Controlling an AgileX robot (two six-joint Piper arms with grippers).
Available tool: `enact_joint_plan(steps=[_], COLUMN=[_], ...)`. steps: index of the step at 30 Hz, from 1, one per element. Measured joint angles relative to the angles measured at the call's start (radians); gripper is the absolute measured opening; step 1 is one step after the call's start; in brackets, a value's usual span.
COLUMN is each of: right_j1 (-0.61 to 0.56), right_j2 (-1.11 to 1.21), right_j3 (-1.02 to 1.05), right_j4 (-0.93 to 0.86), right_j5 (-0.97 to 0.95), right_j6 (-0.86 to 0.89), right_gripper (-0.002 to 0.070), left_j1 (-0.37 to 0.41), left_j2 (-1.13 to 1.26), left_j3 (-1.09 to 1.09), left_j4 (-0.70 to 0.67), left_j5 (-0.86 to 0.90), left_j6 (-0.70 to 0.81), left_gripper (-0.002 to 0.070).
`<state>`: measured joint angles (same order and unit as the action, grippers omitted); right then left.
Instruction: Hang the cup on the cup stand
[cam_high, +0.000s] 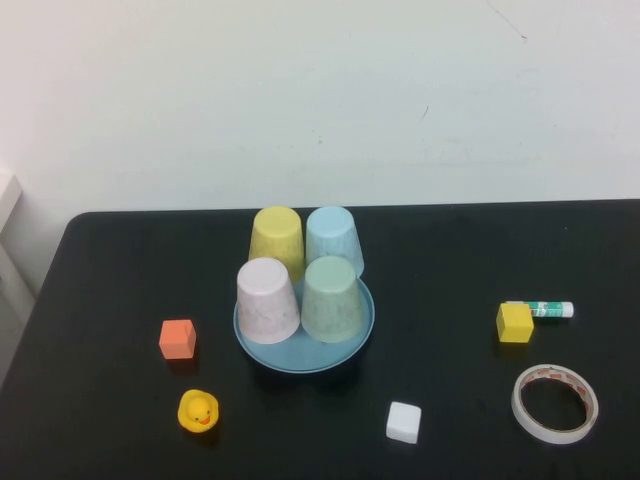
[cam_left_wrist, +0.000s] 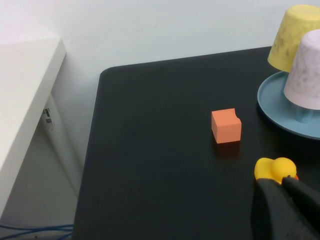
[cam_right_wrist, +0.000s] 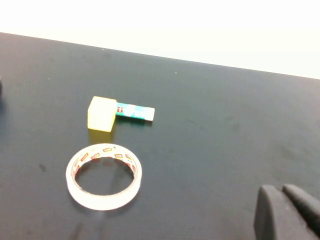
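Cup stand, the blue dish mid-table, is carrying four upturned tumblers, each seemingly sitting on its own peg; one peg is showing under the lilac cup. The cup, mint green, is sitting at the stand's front right, touching the lilac cup beside it, with the yellow cup and light blue cup behind. So the hang is looking done already.

Risks: any arm reaching in now is likely knocking the tightly packed cups off or shoving the light dish.

Left gripper is hanging clenched and empty well above the table, short of the rubber duck and orange cube; a careless low sweep is bumping either.

Right gripper is hanging clenched, empty, apart from the tape roll and yellow cube.

Writing: red print inside the tape roll and a label on the glue stick, neither readable.
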<state>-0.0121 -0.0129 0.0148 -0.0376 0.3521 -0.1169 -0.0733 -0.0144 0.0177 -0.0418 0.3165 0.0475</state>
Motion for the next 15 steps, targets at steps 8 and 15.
enact_joint_plan(steps=[8, 15], right_j1=[0.0, -0.045], right_j2=[0.0, 0.0], right_j3=[0.0, 0.0], right_j4=[-0.002, -0.002], right_j5=[0.0, 0.0], right_j6=[0.002, 0.002], right_gripper=[0.0, 0.0], left_j1=[0.0, 0.0], left_j2=[0.0, 0.0], left_j3=[0.0, 0.0], left_j4=[0.0, 0.0], left_j5=[0.0, 0.0], left_j6=[0.0, 0.0], left_gripper=[-0.0001, -0.0001])
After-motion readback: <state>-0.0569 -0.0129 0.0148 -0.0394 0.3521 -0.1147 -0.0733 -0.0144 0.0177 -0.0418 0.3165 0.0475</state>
